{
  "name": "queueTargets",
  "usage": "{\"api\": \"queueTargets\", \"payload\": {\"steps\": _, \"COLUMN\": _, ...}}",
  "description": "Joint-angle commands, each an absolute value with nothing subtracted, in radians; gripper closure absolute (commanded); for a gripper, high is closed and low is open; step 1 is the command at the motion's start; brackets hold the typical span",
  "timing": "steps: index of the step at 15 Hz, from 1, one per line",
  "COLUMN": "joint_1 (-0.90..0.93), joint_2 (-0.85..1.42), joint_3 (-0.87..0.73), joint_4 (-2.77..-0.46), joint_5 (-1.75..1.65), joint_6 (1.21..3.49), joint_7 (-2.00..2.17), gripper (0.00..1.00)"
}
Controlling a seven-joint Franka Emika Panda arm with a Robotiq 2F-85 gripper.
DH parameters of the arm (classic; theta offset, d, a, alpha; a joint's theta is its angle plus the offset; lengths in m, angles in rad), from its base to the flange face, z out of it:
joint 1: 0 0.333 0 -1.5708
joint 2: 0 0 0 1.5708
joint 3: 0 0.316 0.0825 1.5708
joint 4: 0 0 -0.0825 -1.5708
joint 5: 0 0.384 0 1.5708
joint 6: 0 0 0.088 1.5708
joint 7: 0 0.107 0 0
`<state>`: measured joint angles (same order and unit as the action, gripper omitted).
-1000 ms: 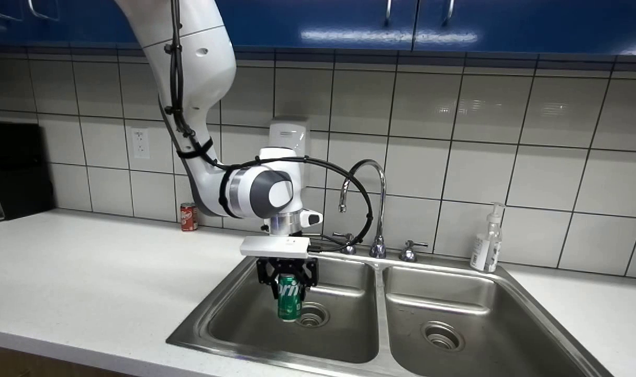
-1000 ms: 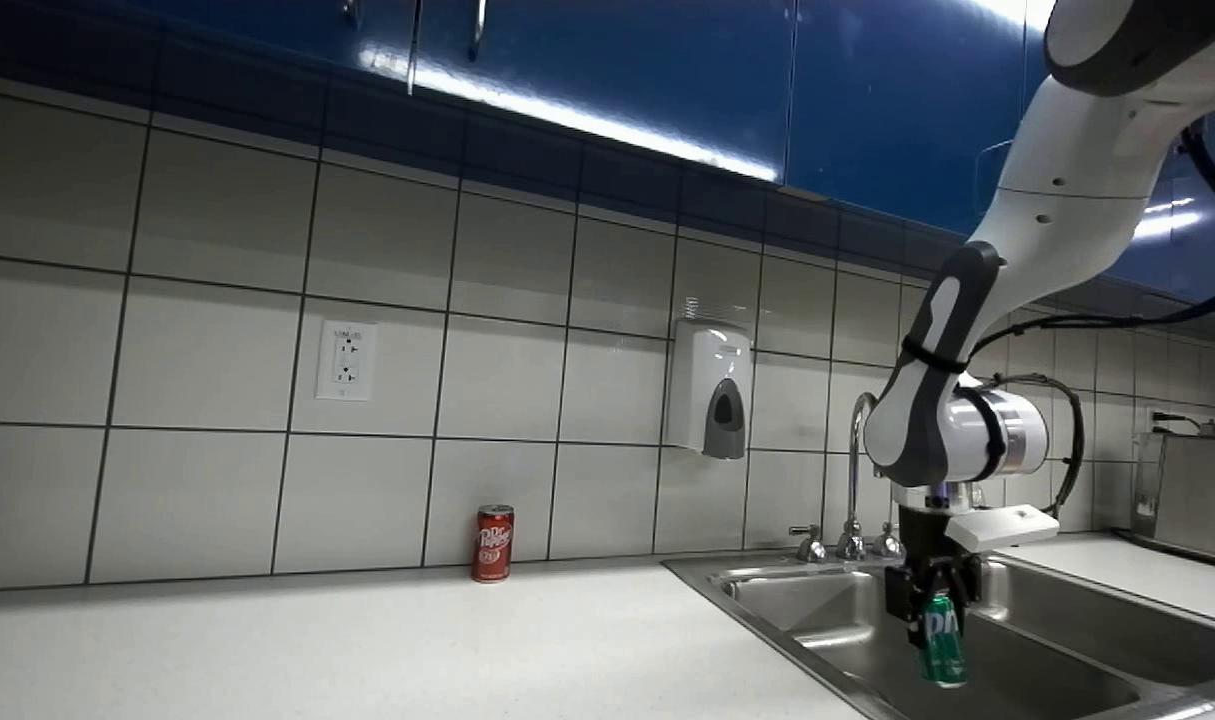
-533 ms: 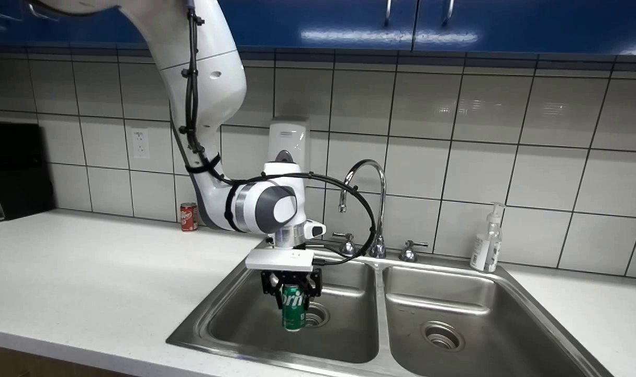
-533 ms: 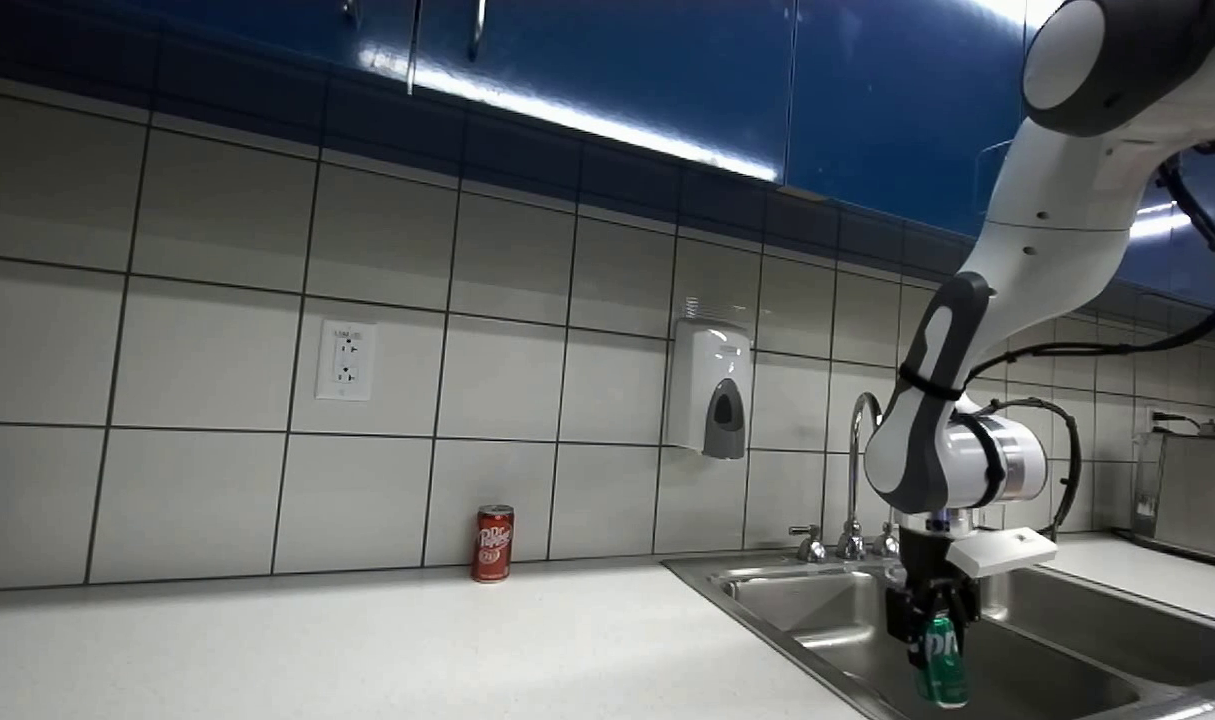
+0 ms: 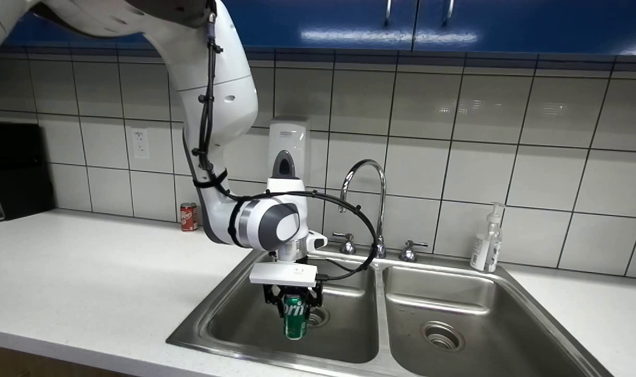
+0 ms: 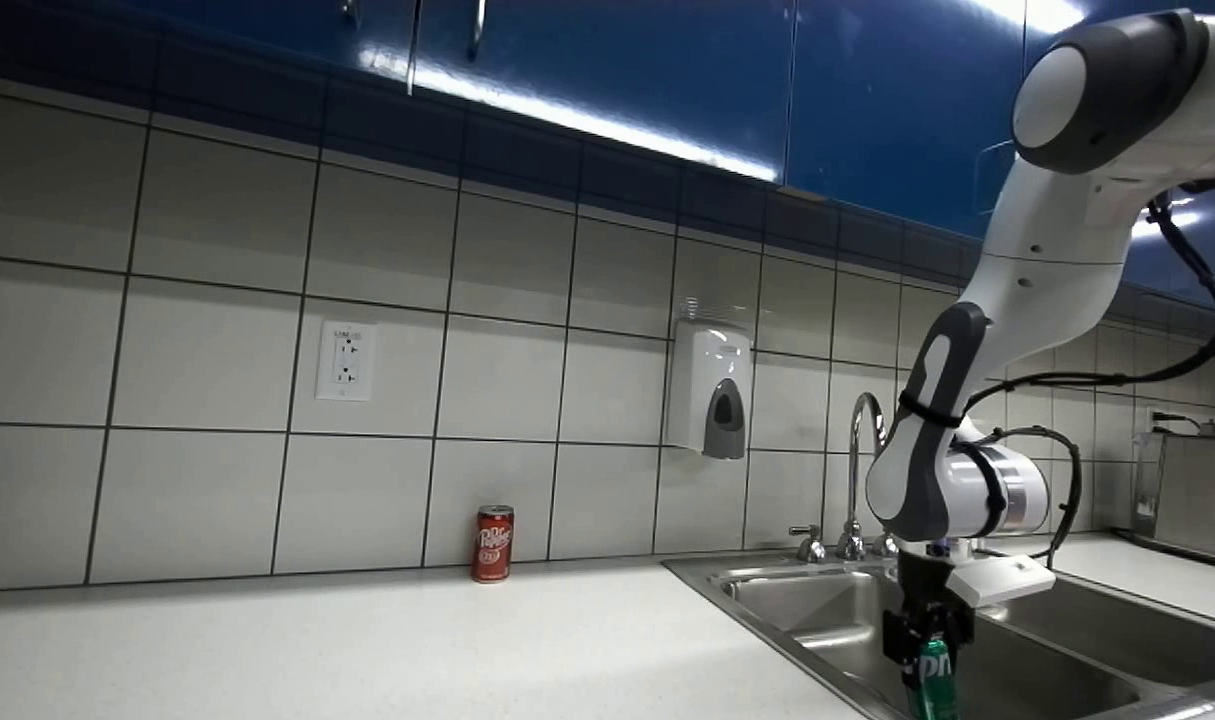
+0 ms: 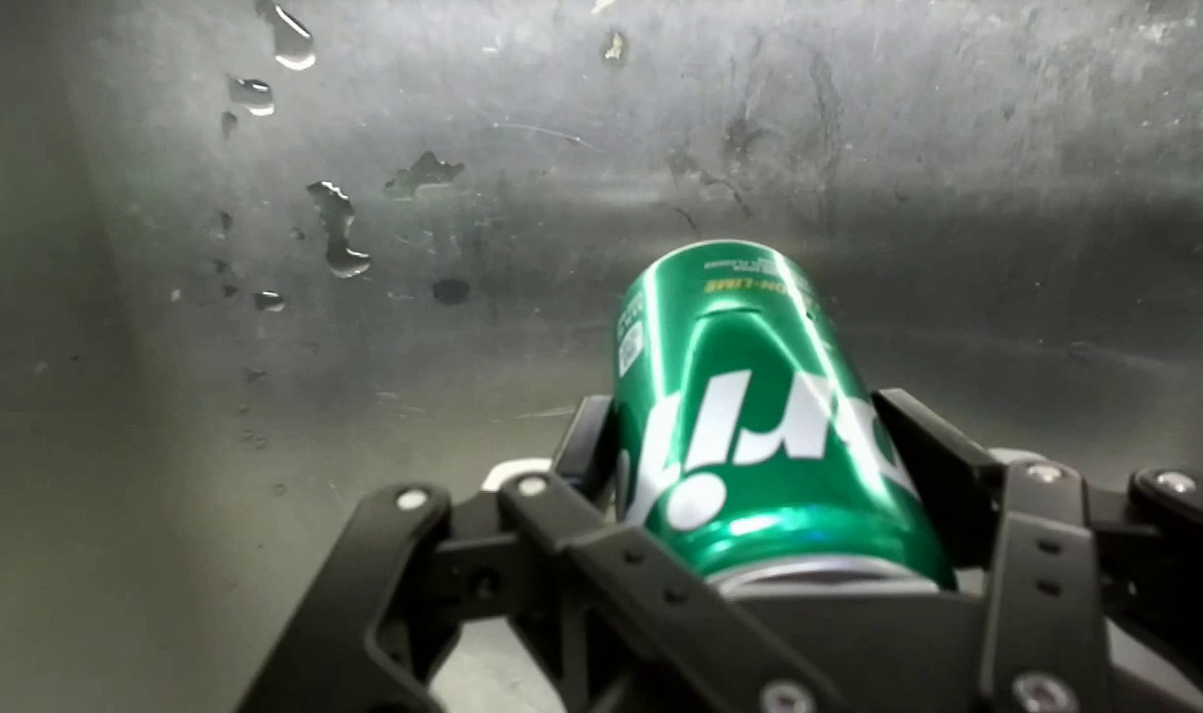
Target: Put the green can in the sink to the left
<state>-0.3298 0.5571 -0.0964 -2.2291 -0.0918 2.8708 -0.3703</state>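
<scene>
A red can [image 5: 189, 217] is standing on the bench [image 5: 92, 262]. Within the left basin [image 5: 345, 330], the pincer [image 5: 294, 312] is gripping the green can [image 5: 296, 325], top upward, long axis running near vertical. The right basin [image 5: 501, 335] is showing its drain [image 5: 443, 336].

Claw [image 5: 295, 313] around green can [image 5: 295, 328]

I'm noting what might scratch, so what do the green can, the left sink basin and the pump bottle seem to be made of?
Green can: metal, likely aluminium, glossy, with bright highlights and a silvery rim.
Left sink basin: probably stainless steel, satin grey with blurred reflections.
Pump bottle: looks see-through, so clear plastic or glass; I can't tell which.
</scene>
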Motion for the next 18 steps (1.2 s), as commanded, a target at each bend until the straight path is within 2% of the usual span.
{"api": "queueTargets", "payload": {"steps": 1, "joint_1": -0.399, "joint_2": 0.601, "joint_3": -0.037, "joint_4": -2.187, "joint_5": -0.075, "joint_6": 2.921, "joint_7": -0.412, "gripper": 0.57}}
{"api": "queueTargets", "payload": {"steps": 7, "joint_1": -0.463, "joint_2": 0.660, "joint_3": 0.024, "joint_4": -2.140, "joint_5": -0.075, "joint_6": 2.955, "joint_7": -0.413, "gripper": 0.57}}
{"api": "queueTargets", "payload": {"steps": 18, "joint_1": -0.480, "joint_2": 0.719, "joint_3": 0.021, "joint_4": -2.091, "joint_5": -0.086, "joint_6": 2.953, "joint_7": -0.400, "gripper": 0.57}}
